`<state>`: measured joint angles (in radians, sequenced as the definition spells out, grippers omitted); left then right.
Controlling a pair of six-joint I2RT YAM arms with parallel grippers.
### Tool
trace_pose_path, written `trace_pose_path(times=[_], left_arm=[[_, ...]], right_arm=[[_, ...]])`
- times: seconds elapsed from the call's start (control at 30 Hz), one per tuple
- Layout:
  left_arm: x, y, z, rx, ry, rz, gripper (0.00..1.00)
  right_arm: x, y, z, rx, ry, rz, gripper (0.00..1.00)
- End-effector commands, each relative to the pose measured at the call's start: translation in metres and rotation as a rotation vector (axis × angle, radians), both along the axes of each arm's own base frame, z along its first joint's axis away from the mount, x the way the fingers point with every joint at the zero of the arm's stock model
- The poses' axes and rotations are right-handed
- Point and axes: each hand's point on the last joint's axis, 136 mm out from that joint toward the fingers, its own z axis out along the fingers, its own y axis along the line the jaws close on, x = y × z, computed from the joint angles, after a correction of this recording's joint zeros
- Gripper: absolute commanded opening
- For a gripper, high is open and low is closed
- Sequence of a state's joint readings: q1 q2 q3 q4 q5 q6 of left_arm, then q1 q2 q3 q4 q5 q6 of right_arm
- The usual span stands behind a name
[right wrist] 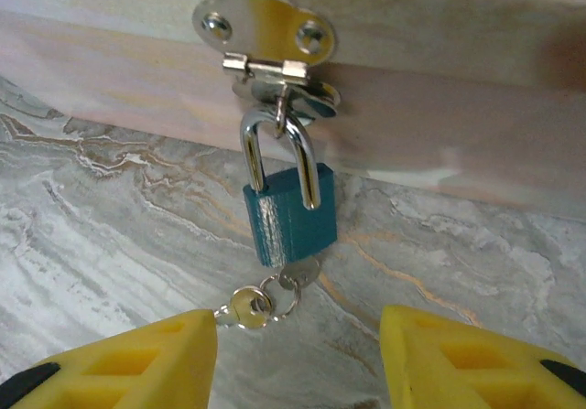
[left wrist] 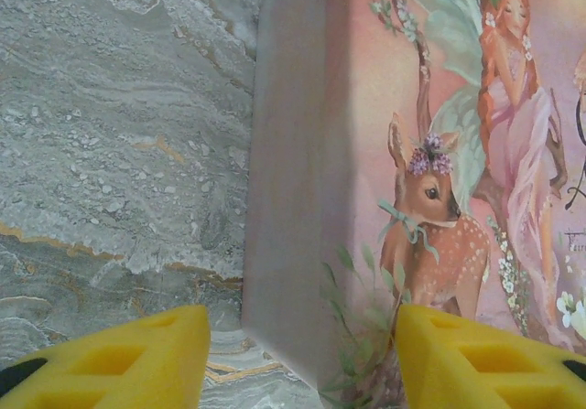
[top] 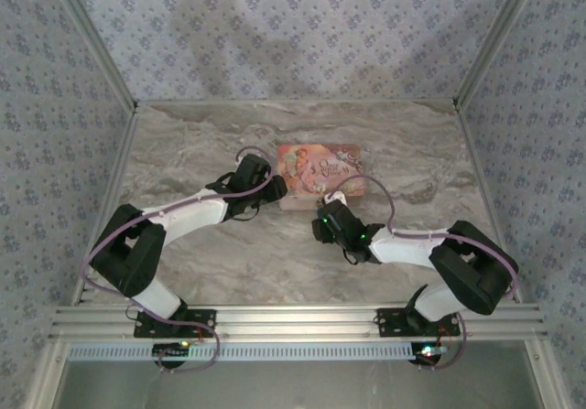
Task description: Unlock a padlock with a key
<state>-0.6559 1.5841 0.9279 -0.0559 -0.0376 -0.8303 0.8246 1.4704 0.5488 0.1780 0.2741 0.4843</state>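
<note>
**Right fingers face the padlock's keyed end at the book's front side**

The right fingers (right wrist: 137, 359) stand apart and hold nothing, pointed at the front side of the pink book (right wrist: 458, 125). Just ahead of them, between fingers and book, a small key (right wrist: 245, 306) lies on the marble bench (right wrist: 110, 235), off-centre toward one finger. A ring joins it to a second key (right wrist: 300, 272), whose head sits right at the bottom of the padlock (right wrist: 288, 217). Whether that one is already in the keyhole cannot be told.

Beyond the keys, the blue padlock hangs by its shackle from a metal hasp (right wrist: 265, 29) screwed to the book's front side. Its long axis runs from the hasp down toward the fingers, keyed end nearest them, roughly centred in their gap.

At the book's left end, the left fingers (left wrist: 128, 354) are also apart, straddling the near corner without visibly clamping it.

The right arm is the nearer one to padlock and keys. The left looks placed to steady the book.
</note>
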Motion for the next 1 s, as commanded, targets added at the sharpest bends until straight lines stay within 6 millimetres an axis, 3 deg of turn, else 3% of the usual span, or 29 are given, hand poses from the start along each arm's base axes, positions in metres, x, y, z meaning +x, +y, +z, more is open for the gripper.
trace_pose_path(times=[0.0, 0.27, 0.53, 0.87, 0.97], left_arm=[[0.004, -0.002, -0.001, -0.004, 0.004, -0.008, 0.54], [-0.002, 0.002, -0.019, -0.002, 0.039, 0.007, 0.53], [-0.003, 0.004, -0.019, -0.011, 0.039, 0.010, 0.52], [-0.002, 0.006, -0.021, -0.006, 0.040, 0.011, 0.52], [-0.001, 0.008, -0.020, -0.005, 0.038, 0.011, 0.52]], right_arm=[[0.013, 0.005, 0.007, 0.003, -0.044, -0.049, 0.52], [0.015, 0.004, -0.008, -0.066, -0.035, -0.073, 0.44], [0.009, 0.005, -0.023, -0.105, -0.017, -0.044, 0.25], [0.002, 0.006, -0.011, -0.184, -0.055, 0.069, 0.00], [0.000, 0.006, -0.002, -0.209, -0.083, 0.128, 0.00]])
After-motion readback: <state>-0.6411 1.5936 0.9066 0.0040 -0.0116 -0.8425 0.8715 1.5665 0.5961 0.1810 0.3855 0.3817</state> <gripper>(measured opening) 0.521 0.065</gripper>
